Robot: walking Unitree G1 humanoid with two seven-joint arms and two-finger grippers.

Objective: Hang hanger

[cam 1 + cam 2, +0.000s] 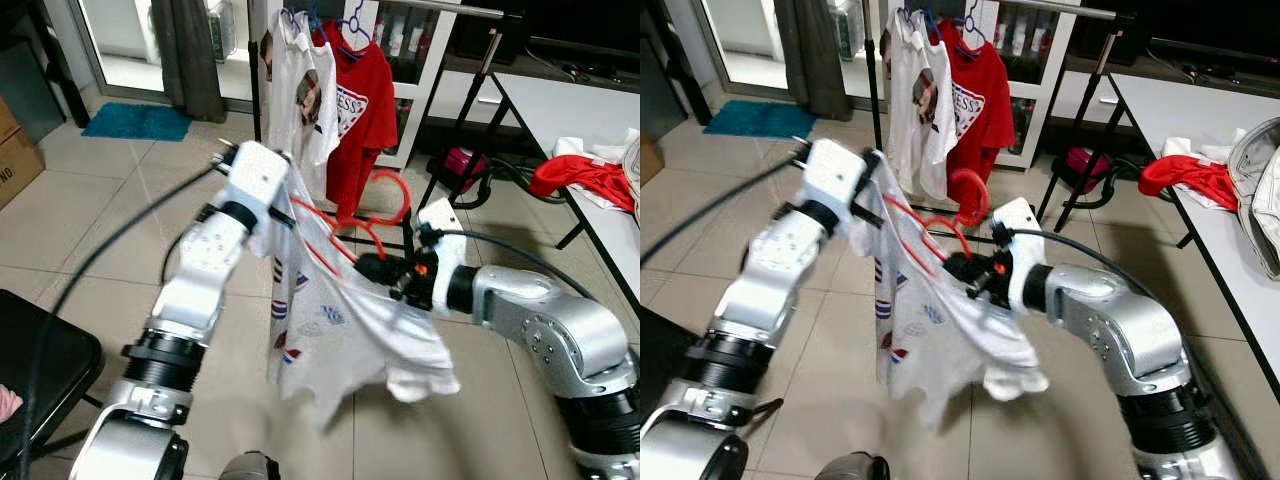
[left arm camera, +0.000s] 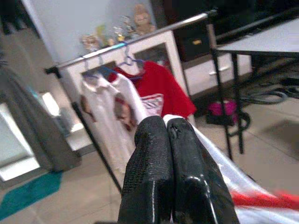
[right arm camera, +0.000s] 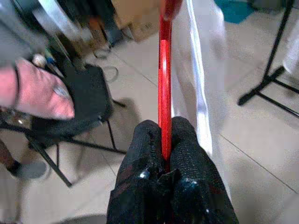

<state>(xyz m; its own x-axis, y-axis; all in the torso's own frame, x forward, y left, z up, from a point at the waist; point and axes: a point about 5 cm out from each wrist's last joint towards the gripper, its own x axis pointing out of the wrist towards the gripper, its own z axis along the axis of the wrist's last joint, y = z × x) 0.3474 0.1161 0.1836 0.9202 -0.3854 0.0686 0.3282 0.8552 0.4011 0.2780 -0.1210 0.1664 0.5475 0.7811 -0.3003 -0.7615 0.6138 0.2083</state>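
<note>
The hanging red T-shirt (image 1: pixel 358 105) bears dark letters reading "ESS", and nothing else can be read

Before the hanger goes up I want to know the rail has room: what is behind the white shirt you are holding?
Behind the held white shirt stands a clothes rail with a white T-shirt and a red T-shirt. The held shirt covers the floor under them.

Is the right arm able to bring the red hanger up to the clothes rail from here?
Probably not yet: the right tool grips the red hanger well short of the clothes rail, which stands farther off.
</note>
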